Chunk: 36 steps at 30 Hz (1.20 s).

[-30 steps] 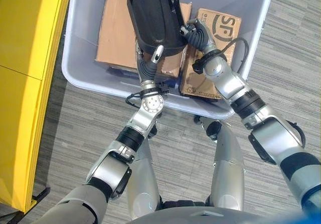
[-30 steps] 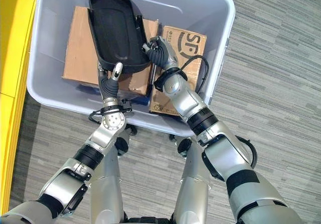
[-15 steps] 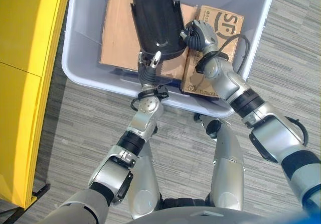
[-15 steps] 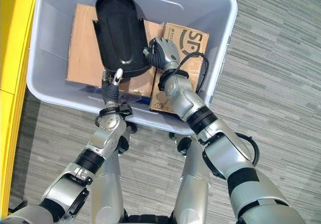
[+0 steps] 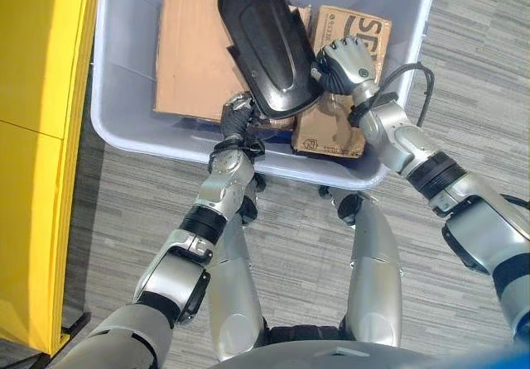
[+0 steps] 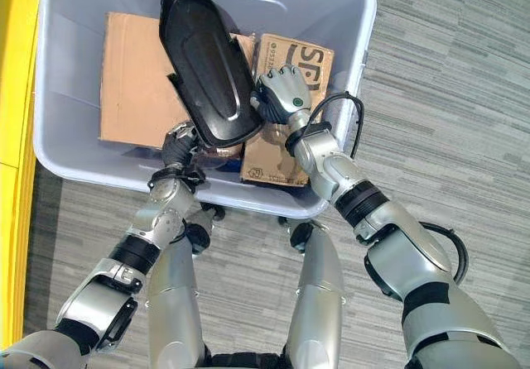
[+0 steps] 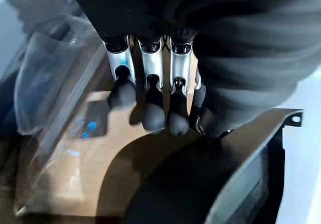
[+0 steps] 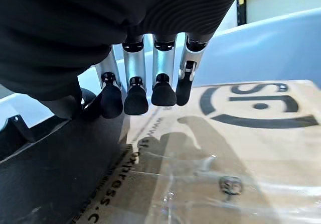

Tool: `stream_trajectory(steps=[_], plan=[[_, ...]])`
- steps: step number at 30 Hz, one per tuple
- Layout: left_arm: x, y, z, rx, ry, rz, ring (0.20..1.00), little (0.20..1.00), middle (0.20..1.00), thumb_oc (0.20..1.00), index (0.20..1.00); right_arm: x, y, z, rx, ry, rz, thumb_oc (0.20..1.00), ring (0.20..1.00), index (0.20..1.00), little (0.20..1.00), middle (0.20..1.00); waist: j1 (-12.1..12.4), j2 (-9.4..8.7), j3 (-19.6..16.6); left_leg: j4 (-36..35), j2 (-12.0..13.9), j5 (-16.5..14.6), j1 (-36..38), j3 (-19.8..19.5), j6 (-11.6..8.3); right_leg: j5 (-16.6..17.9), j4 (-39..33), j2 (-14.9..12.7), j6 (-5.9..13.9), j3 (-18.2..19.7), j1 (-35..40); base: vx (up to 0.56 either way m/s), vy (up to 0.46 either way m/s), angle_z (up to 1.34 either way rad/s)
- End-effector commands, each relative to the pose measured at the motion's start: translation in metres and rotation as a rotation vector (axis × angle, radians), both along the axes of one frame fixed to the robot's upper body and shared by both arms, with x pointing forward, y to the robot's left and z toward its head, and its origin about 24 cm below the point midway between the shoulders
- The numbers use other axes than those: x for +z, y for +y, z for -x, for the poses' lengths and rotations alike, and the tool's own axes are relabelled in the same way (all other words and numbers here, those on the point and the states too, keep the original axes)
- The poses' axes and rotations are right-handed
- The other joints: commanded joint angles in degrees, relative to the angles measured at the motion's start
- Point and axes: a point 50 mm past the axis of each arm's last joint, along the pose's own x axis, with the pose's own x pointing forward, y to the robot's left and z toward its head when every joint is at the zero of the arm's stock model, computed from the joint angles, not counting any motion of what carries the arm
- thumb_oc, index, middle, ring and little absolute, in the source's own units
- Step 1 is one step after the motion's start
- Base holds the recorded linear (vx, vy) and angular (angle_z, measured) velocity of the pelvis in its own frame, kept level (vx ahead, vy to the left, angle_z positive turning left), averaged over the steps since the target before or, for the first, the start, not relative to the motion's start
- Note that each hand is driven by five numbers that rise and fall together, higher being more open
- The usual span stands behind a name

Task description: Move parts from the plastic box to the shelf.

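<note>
Both hands, the left hand [image 5: 236,118] and the right hand [image 5: 342,61], curl their fingers onto a long black part [image 5: 267,42] and hold it tilted over the grey plastic box [image 5: 124,133], which has cardboard boxes [image 5: 192,55] inside and a yellow shelf [image 5: 37,96] beside it. From the left wrist, dark fingertips [image 7: 153,116] press by the part's edge above a clear bag [image 7: 55,83]. From the right wrist, fingers [image 8: 138,98] bend next to a printed cardboard box [image 8: 225,148].

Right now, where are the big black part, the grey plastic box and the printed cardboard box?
Black part [image 5: 263,42], left eye view, middle of its smooth shell.
Plastic box [image 5: 410,63], left eye view, right wall.
Printed cardboard box [image 6: 305,55], right eye view, top face by the print.
</note>
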Motion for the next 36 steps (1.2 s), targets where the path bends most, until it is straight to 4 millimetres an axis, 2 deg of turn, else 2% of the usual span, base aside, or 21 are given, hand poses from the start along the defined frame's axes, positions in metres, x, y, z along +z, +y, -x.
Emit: stream_trajectory(steps=[1, 7, 8, 9, 10, 18, 23, 30, 36], plan=[[0.008, -0.023, 0.004, -0.071, -0.045, 0.04, 0.2, 0.2, 0.2, 0.2, 0.2, 0.012, 0.015, 0.014, 0.122, -0.064, -0.078, 0.2, 0.2, 0.2, 0.2, 0.2, 0.01, 2.26, -0.96, 1.32, 5.74, -3.23, 3.07, -3.63, -12.31, 4.1, -7.66, -3.0, 10.35, 3.3, 0.3, -0.02, -0.005, -0.05], [0.009, -0.029, 0.004, -0.068, -0.044, 0.05, 0.216, 0.216, 0.216, 0.216, 0.216, 0.026, 0.025, 0.023, 0.18, -0.144, -0.079, 0.2, 0.2, 0.2, 0.2, 0.2, -0.27, 2.14, -0.96, 1.61, 6.02, -3.4, 2.98, -3.44, -12.43, 3.99, -7.65, -2.83, 10.29, 3.5, 0.03, -0.01, 0.003, -0.03], [0.009, -0.029, 0.004, -0.069, -0.047, 0.048, 0.263, 0.263, 0.263, 0.263, 0.263, 0.027, 0.028, 0.024, 0.185, -0.145, -0.064, 0.2, 0.2, 0.2, 0.2, 0.2, -0.29, 2.06, -0.96, 1.67, 6.06, -3.46, 3.03, -3.37, -12.45, 3.94, -7.67, -2.79, 10.3, 3.46, 0.08, 0.0, 0.0, 0.0], [0.01, -0.031, 0.005, -0.069, -0.049, 0.04, 0.435, 0.435, 0.435, 0.435, 0.435, 0.027, 0.029, 0.025, 0.184, -0.135, -0.065, 0.2, 0.2, 0.2, 0.2, 0.2, -0.36, 1.97, -0.96, 1.69, 6.13, -3.49, 3.04, -3.34, -12.43, 3.9, -7.65, -2.77, 10.3, 3.43, 0.09, 0.0, -0.012, -0.09], [0.01, -0.031, 0.006, -0.067, -0.058, 0.016, 1.0, 1.0, 1.0, 1.0, 1.0, 0.026, 0.029, 0.026, 0.177, -0.119, -0.069, 0.2, 0.2, 0.2, 0.2, 0.2, -0.41, 1.93, -0.96, 1.76, 6.11, -3.5, 3.19, -3.28, -12.43, 3.88, -7.68, -2.7, 10.29, 3.5, 0.16, 0.0, -0.01, -0.14], [0.03, -0.018, 0.013, -0.007, -0.235, -0.015, 1.0, 1.0, 1.0, 1.0, 1.0, 0.016, 0.024, 0.023, 0.14, -0.091, -0.049, 0.2, 0.2, 0.2, 0.2, 0.2, 0.21, 2.46, -0.96, 1.76, 6.21, -3.1, 3.38, -3.28, -12.53, 3.9, -8.21, -3.12, 10.11, 3.35, 0.29, 0.0, 0.001, -0.04], [0.039, -0.022, 0.017, -0.086, -0.279, 0.035, 1.0, 1.0, 1.0, 1.0, 1.0, 0.014, 0.022, 0.022, 0.13, -0.088, -0.063, 0.2, 0.2, 0.2, 0.2, 0.2, 0.7, 2.34, -0.96, 1.55, 6.1, -3.07, 3.32, -3.49, -12.51, 3.85, -8.08, -3.3, 10.08, 2.82, 0.54, 0.0, 0.0, 0.0], [0.048, -0.028, 0.019, -0.135, -0.317, 0.129, 1.0, 1.0, 1.0, 1.0, 1.0, 0.012, 0.023, 0.021, 0.134, -0.069, -0.07, 0.2, 0.2, 0.2, 0.2, 0.2, 0.44, 2.23, -0.96, 1.68, 6.14, -3.34, 3.03, -3.64, -12.44, 3.82, -7.84, -3.38, 10.1, 3.1, 0.18, 0.0, 0.0, 0.0], [0.051, -0.033, 0.017, -0.151, -0.321, 0.142, 1.0, 1.0, 1.0, 1.0, 1.0, 0.01, 0.024, 0.02, 0.131, -0.045, -0.075, 0.2, 0.2, 0.2, 0.2, 0.2, 0.23, 2.07, -0.96, 1.76, 6.43, -3.31, 2.72, -3.6, -12.5, 3.74, -7.64, -3.38, 10.04, 3.23, -0.06, 0.0, 0.0, 0.0]])
